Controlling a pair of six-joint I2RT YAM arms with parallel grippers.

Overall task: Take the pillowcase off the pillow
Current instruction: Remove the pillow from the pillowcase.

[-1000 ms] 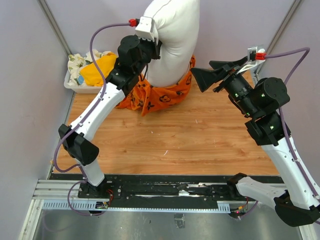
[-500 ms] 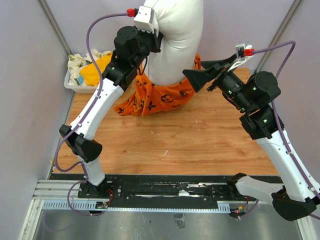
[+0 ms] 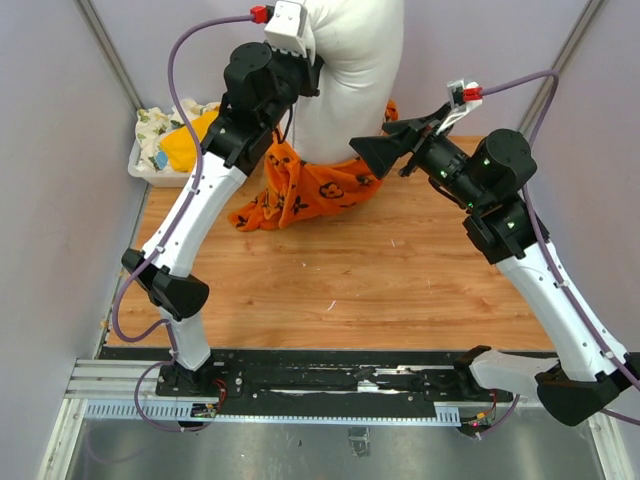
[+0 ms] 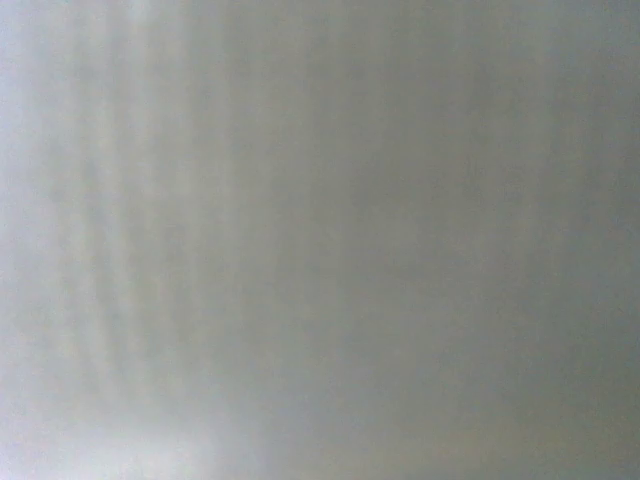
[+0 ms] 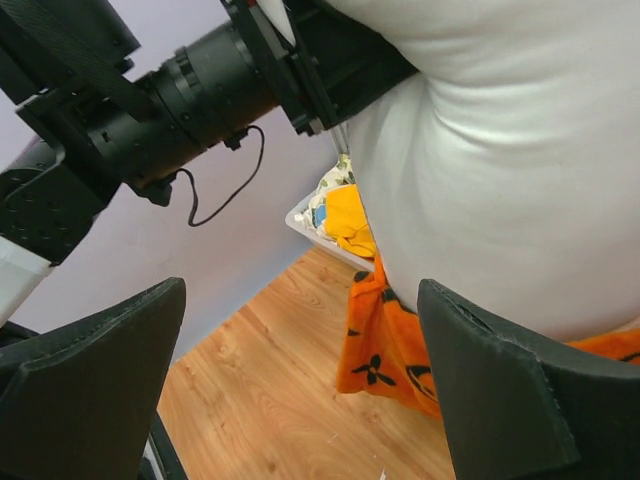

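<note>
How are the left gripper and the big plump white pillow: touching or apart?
Touching: the right wrist view shows the left gripper pressed into the pillow, fabric bulging around it.

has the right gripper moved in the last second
Yes. The right gripper has swung left across the table, closer to the pillow.

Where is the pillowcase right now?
In the top view, the pillowcase is bunched around the bottom of the upright pillow at the far centre of the table, draping onto the wood.
</note>
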